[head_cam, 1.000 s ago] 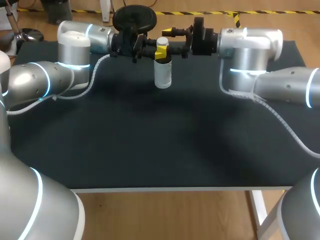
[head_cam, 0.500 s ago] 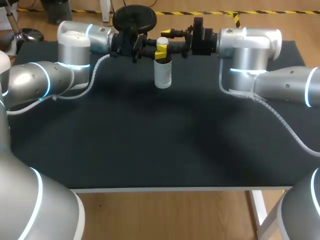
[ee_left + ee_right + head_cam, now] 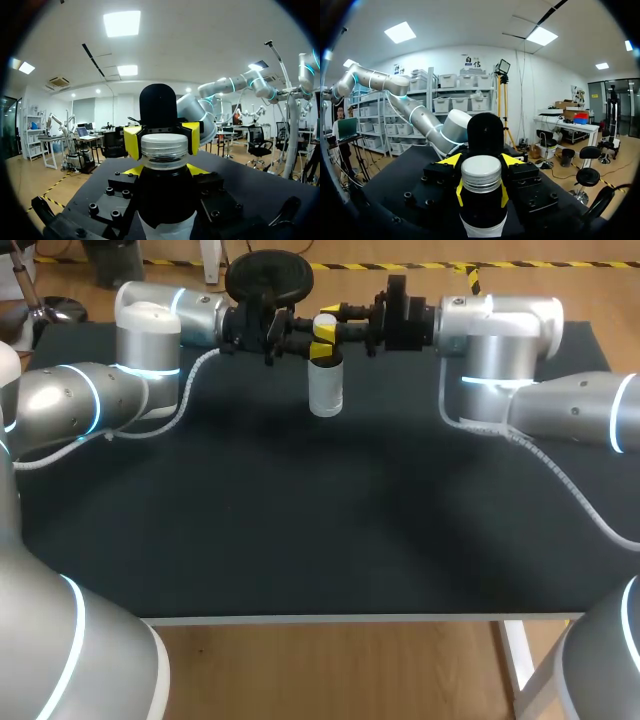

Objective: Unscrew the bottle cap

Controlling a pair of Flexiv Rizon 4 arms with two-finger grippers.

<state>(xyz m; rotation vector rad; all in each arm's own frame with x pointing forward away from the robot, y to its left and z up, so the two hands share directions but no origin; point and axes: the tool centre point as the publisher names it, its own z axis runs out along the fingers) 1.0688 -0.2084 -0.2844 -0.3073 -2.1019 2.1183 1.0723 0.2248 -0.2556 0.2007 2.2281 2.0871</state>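
Observation:
A white bottle [image 3: 325,390] with a dark neck and a white cap [image 3: 325,321] stands upright at the back middle of the black table. My left gripper [image 3: 317,348] comes in from the left and is shut on the bottle's neck just under the cap. My right gripper [image 3: 328,330] comes in from the right, level with the cap, its yellow tips pressed against both sides of it. In the left wrist view the cap [image 3: 165,148] sits between the right gripper's yellow fingers [image 3: 133,143], above my left gripper [image 3: 165,171]. In the right wrist view the cap [image 3: 481,173] rises above my right gripper [image 3: 481,193].
The black table top [image 3: 320,510] spreads wide in front of the bottle down to its front edge [image 3: 320,618]. Both arms lie along the back of the table, one on each side, with cables hanging beside them.
My right gripper's fingers have closed in from wide open onto the cap. The left gripper and the bottle have stayed put.

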